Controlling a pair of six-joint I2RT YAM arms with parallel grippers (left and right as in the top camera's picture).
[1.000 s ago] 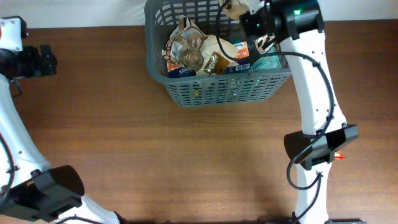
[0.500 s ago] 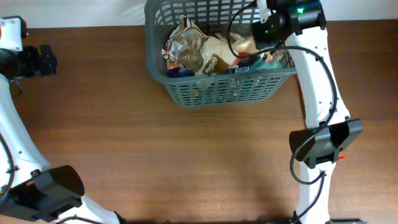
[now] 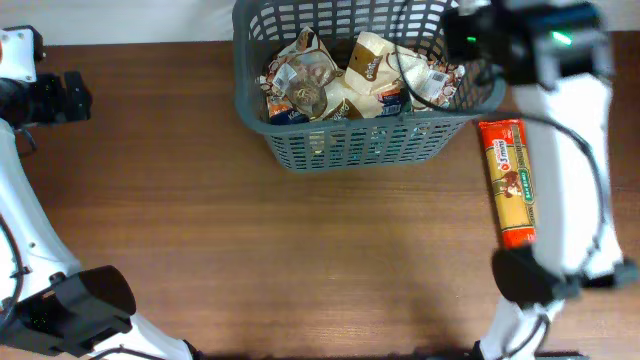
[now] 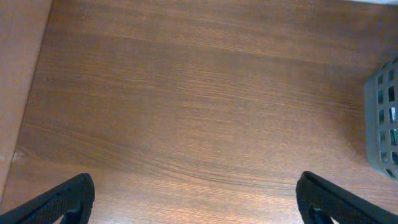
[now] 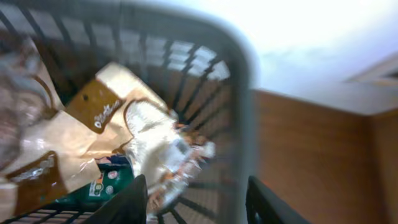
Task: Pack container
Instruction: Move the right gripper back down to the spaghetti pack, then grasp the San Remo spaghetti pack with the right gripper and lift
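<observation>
The dark grey slotted basket point(image 3: 350, 150) stands at the table's far middle and holds several packets: a beige and brown one point(image 3: 375, 62), a clear crinkled one point(image 3: 300, 80) and a silvery one point(image 3: 440, 80). My right gripper point(image 3: 462, 35) is blurred and hovers over the basket's right rim point(image 5: 242, 81). In the right wrist view its jaws point(image 5: 196, 185) are open and empty, with the silvery packet point(image 5: 155, 137) lying below in the basket. My left gripper point(image 3: 78, 97) is open and empty point(image 4: 194, 186) over bare wood at the far left.
A long red and orange packet point(image 3: 508, 180) lies on the table right of the basket, lengthwise front to back. The basket's corner shows at the right edge of the left wrist view point(image 4: 382, 112). A table edge runs down the left of that view.
My right arm has swung right from over the basket's inside to its right rim. The packets in the basket have shifted. The red packet has come into view. The left arm has not moved.
</observation>
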